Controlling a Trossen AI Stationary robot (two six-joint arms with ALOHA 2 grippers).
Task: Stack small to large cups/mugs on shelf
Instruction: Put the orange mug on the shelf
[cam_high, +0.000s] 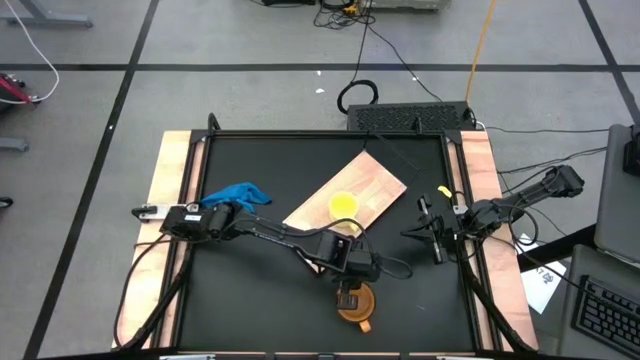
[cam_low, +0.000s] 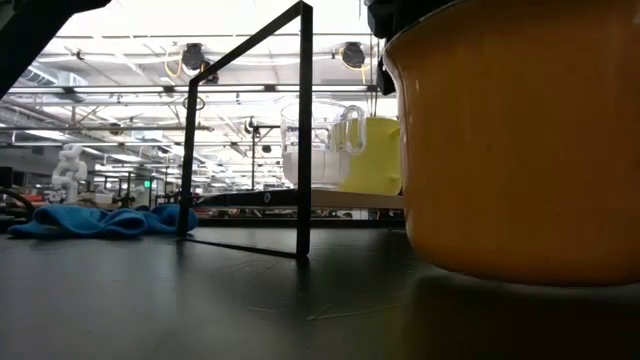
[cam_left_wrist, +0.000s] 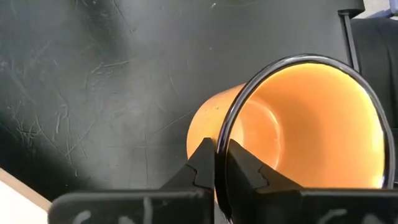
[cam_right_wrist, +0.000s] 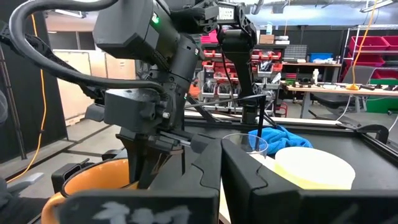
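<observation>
The orange-brown cup (cam_high: 355, 305) stands upright on the black tabletop near the front edge and fills the right of the low view (cam_low: 510, 150). My left gripper (cam_high: 350, 285) is above it, shut on its rim. The yellow cup (cam_high: 343, 205) and the clear glass cup (cam_low: 315, 145) stand side by side on their bases on the light-wood shelf board (cam_high: 375, 185); both also show in the right wrist view, glass (cam_right_wrist: 245, 143) and yellow (cam_right_wrist: 314, 165). My right gripper (cam_high: 437, 245) waits, shut and empty, at the table's right side. My left gripper pinches the orange-brown cup's rim (cam_left_wrist: 221, 146) between its two fingers, one finger (cam_left_wrist: 202, 165) outside the wall and one (cam_left_wrist: 245, 171) inside. The fingers come from above, pointing down. The cup is upright, and its base looks to be on the tabletop (cam_low: 500, 275).
A crumpled blue cloth (cam_high: 235, 195) lies at the table's left, beside the left arm. A thin black frame (cam_low: 303, 130) stands between the front of the table and the board. The tabletop (cam_high: 260, 300) is bare to the cup's left and right.
</observation>
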